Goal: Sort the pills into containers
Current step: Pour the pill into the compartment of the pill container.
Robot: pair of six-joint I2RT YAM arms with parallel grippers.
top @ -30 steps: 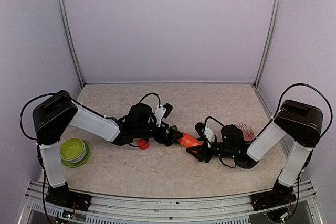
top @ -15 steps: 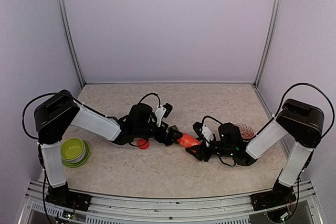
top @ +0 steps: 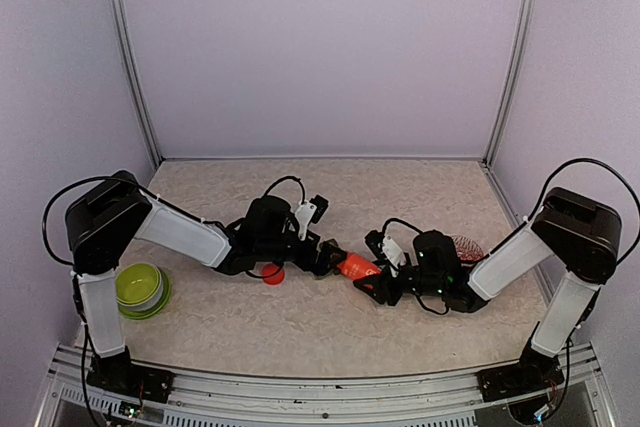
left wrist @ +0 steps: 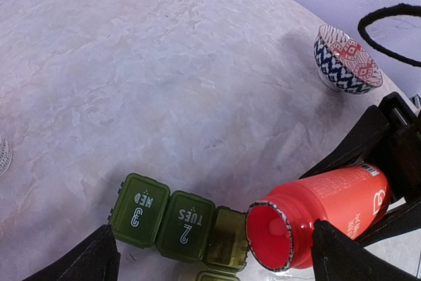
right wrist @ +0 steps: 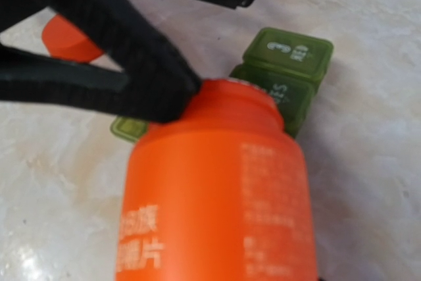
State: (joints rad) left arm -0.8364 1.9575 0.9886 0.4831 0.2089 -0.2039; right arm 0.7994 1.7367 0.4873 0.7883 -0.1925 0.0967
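The right hand (top: 372, 269) grips the red bottle (left wrist: 322, 212), which lies sideways with its open mouth just beside the dark green containers (left wrist: 177, 218) at the lower centre of the left wrist view. The left hand (top: 328, 253) gapes wide and empty, straddling them.

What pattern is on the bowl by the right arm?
The bowl has dark blue-and-white zigzags outside, red-and-white print inside; best in the left wrist view.

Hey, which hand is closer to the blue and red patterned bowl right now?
Right. The right hand, gripping the red bottle, has the patterned bowl just behind its wrist. The left hand sits open beyond the bottle's mouth, farther from the bowl.
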